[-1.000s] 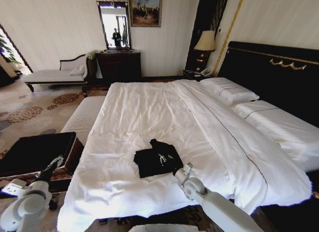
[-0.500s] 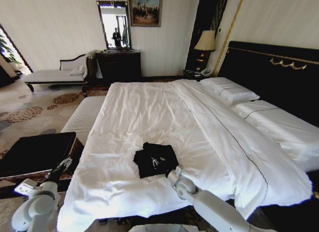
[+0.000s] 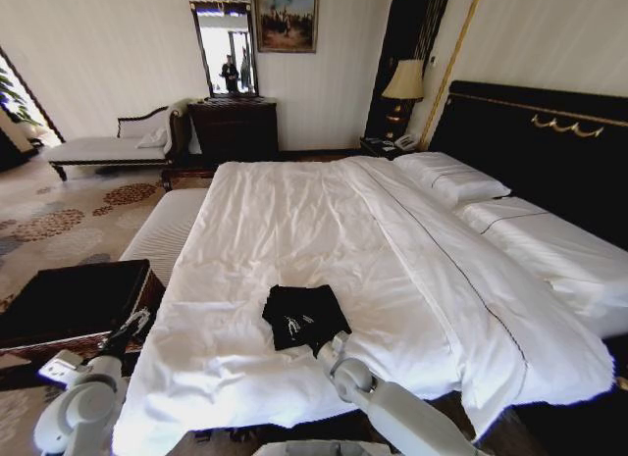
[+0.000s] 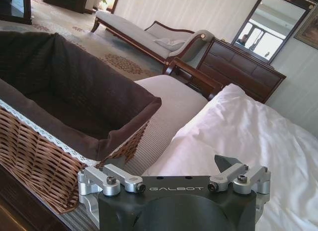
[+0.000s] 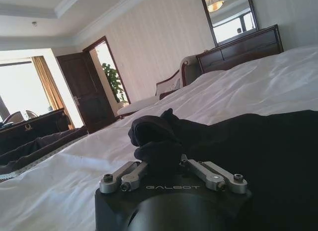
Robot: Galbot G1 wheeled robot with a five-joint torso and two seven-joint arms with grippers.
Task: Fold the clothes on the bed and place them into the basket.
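The right gripper (image 5: 160, 164) has its fingers clamped on the shirt (image 3: 303, 316) lying on the bed (image 3: 294, 221); the left gripper (image 4: 174, 174), fingers apart, hovers beside the basket (image 4: 44, 156).

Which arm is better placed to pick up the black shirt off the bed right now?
The right. Its gripper sits at the near edge of the black shirt on the bed, with a bunch of fabric between its fingers. The left gripper is off the bed's side, open, by the basket.
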